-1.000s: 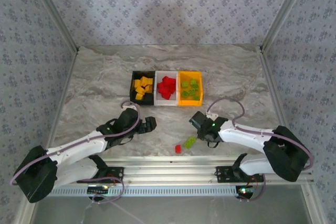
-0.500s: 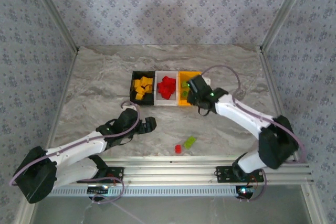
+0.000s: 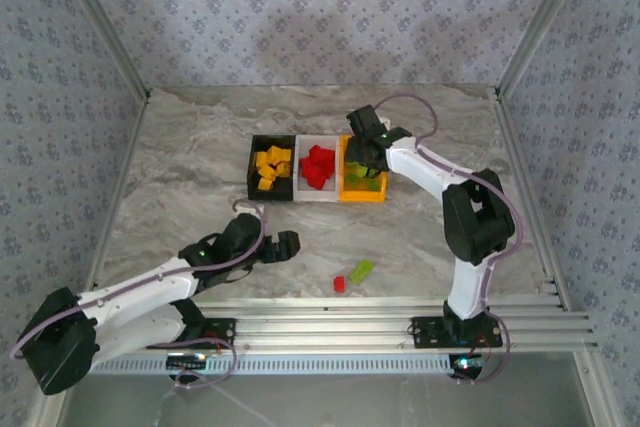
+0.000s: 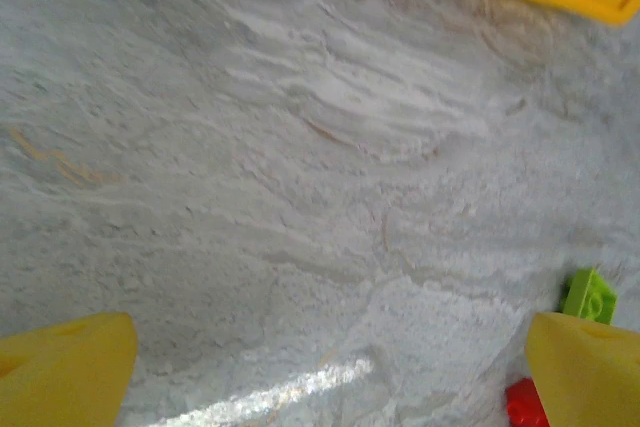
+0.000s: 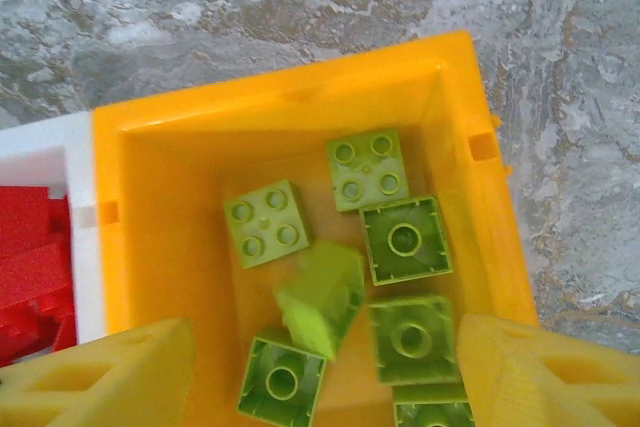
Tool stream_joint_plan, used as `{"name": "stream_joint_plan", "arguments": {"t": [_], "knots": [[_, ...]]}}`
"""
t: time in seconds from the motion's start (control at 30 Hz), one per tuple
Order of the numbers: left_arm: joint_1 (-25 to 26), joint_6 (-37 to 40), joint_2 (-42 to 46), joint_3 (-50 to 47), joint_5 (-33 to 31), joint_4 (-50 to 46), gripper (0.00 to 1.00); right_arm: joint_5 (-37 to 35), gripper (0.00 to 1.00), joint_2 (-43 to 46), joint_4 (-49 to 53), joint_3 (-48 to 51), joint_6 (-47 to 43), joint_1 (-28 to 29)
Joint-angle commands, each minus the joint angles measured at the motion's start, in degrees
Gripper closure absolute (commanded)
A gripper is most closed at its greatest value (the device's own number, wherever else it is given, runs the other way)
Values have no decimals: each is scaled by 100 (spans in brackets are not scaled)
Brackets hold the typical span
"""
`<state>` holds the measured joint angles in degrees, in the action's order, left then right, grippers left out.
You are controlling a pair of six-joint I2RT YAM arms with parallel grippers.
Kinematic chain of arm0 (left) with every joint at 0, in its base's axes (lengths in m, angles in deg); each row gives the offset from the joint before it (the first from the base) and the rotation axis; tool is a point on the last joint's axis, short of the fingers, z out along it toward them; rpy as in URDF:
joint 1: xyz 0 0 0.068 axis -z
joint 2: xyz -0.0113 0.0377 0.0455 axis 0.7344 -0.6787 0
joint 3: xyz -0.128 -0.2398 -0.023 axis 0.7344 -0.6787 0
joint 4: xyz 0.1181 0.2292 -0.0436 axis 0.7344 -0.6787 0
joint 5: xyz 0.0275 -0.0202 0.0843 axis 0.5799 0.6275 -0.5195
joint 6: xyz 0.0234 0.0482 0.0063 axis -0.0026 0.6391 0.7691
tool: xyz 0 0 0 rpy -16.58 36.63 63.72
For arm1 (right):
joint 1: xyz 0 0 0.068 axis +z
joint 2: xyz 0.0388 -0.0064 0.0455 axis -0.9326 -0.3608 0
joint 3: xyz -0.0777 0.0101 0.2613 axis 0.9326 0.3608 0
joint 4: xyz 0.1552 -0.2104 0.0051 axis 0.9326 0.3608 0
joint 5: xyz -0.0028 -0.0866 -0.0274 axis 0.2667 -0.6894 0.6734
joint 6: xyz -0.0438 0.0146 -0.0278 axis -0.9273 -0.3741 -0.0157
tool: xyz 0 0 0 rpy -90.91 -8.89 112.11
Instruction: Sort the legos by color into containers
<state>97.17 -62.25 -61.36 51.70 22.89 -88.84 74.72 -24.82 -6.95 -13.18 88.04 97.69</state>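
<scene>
Having swung from the near counter point(image 3: 200, 167) to above the orange plastic bin point(image 5: 280, 97), the right gripper point(image 5: 325, 357) has spread its jaws and released a lime green plastic brick point(image 5: 322, 297), now tilted among matching ones inside, leaving one small green brick point(image 3: 362, 270) and one small red brick point(image 3: 339, 284) unsorted.

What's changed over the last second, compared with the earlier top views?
The right gripper swung from the near side of the table out over the orange bin, and its fingers opened; a tilted green brick lies inside. Unchanged: left gripper open, roughly in place; loose green brick and red brick where they lay.
</scene>
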Motion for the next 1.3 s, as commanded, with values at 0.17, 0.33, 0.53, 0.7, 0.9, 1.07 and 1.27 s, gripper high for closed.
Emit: {"name": "stream_joint_plan", "arguments": {"t": [0.17, 0.33, 0.53, 0.7, 0.9, 1.07, 1.27], "knots": [[1106, 592, -1402, 1013, -31, 254, 6, 4, 27, 1454, -109, 1078, 50, 169], [1742, 899, -2576, 1732, 148, 439, 12, -9, 27, 2381, -288, 2319, 182, 287], [1959, 964, -3533, 2332, 373, 252, 33, 14, 27, 3231, -378, 3166, 334, 281], [1983, 1037, -3693, 2603, 558, -248, 44, 33, 27, 3664, -350, 3436, 410, 289], [2088, 1045, -3847, 2686, 528, -960, 43, 44, 27, 3907, -334, 3653, 462, 303], [2230, 1080, -3987, 2762, 386, -1170, 54, 1, 26, 4013, -312, 3783, 523, 296], [2238, 1030, -3724, 2686, 117, -1259, 68, -60, 26, 4134, -218, 3795, 526, 298]]}}
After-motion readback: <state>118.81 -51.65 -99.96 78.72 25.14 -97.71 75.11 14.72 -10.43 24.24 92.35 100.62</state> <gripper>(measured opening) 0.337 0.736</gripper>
